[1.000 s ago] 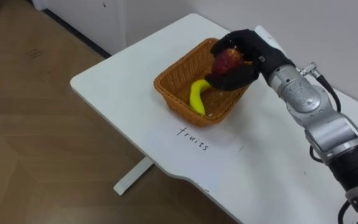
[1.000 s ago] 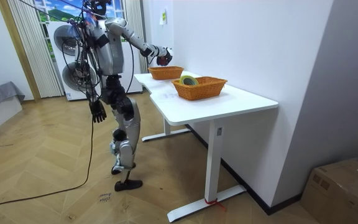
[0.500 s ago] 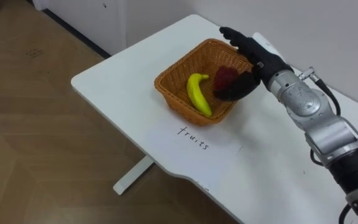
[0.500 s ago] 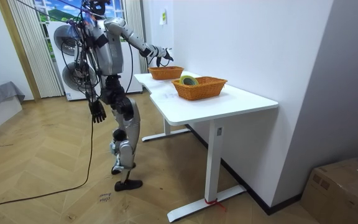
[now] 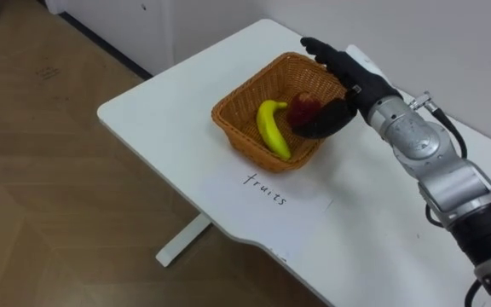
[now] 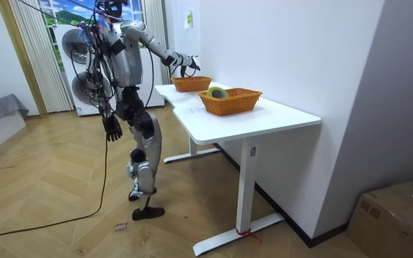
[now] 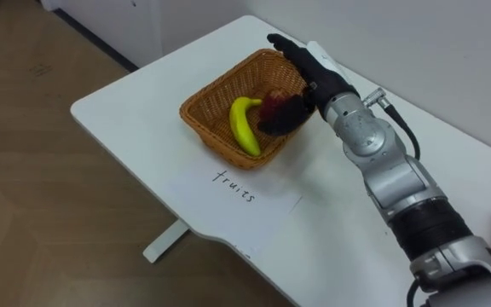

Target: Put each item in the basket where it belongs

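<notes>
one red fruit [image 5: 303, 105] partly hidden behind right hand [image 5: 349, 80]

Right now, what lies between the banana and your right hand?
A red fruit in the wicker basket, close by the right hand; the left eye view shows it.

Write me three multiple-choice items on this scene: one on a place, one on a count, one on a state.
1. Where does the banana lie? A on a plate; B on a chair; C in the wicker basket.
2. How many fruits show in that basket? A one; B two; C four.
3. How is the right hand? A open above the basket; B shut on the banana; C shut on a pen.
Answers: 1 C, it rests inside the rim. 2 B, the banana and a red fruit. 3 A, its fingers are straight and hold nothing.
</notes>
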Robot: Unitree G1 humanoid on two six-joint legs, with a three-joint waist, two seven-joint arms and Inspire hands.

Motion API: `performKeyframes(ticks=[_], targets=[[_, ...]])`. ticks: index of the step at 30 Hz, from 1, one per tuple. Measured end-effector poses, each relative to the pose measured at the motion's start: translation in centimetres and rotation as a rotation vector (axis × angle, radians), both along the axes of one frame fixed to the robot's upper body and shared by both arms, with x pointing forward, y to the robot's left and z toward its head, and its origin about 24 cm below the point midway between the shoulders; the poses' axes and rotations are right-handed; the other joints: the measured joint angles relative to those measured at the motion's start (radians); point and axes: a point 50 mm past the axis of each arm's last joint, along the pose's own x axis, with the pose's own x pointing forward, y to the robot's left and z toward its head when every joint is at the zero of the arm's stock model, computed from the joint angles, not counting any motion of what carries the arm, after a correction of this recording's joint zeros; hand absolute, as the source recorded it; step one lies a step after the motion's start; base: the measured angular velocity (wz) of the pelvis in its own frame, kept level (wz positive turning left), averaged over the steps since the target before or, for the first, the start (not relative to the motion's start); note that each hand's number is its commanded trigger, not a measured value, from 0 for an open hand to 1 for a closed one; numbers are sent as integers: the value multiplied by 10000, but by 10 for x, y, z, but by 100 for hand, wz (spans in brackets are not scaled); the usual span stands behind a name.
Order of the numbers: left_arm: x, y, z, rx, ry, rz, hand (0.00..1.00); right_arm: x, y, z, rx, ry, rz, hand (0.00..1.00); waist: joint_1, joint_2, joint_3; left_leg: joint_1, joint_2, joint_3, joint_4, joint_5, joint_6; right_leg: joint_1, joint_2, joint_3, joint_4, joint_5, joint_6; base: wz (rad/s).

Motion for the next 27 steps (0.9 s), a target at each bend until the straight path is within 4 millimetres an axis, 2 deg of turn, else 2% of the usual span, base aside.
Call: performKeyframes(ticks=[18, 20, 24, 27], targets=[[7, 0, 2, 44, -333, -93, 0, 0, -1, 3, -671, -438, -114, 0, -69, 30, -37, 85, 15, 70, 7, 3, 3, 13, 4, 99, 0, 1, -1, -1], [7, 1, 3, 73, -354, -76, 0, 0, -1, 8, -655, -611, -83, 0, -139, 31, -38, 141, 14, 72, 32, 2, 3, 65, 5, 115, 0, 1, -1, -2], [5, 1, 2, 71, -301, -38, 0, 1, -9, 29, -33, -1380, -403, 0, -427, 36, -75, 213, 12, 103, 11, -1, 4, 131, 28, 307, -20, 1, -2, -2], [1, 1, 2, 65, -160, -10, 0, 1, -13, 43, 634, -1916, -641, 0, -698, 143, -115, 339, 22, 155, -33, -3, 7, 225, 28, 309, -23, 2, -2, -5]])
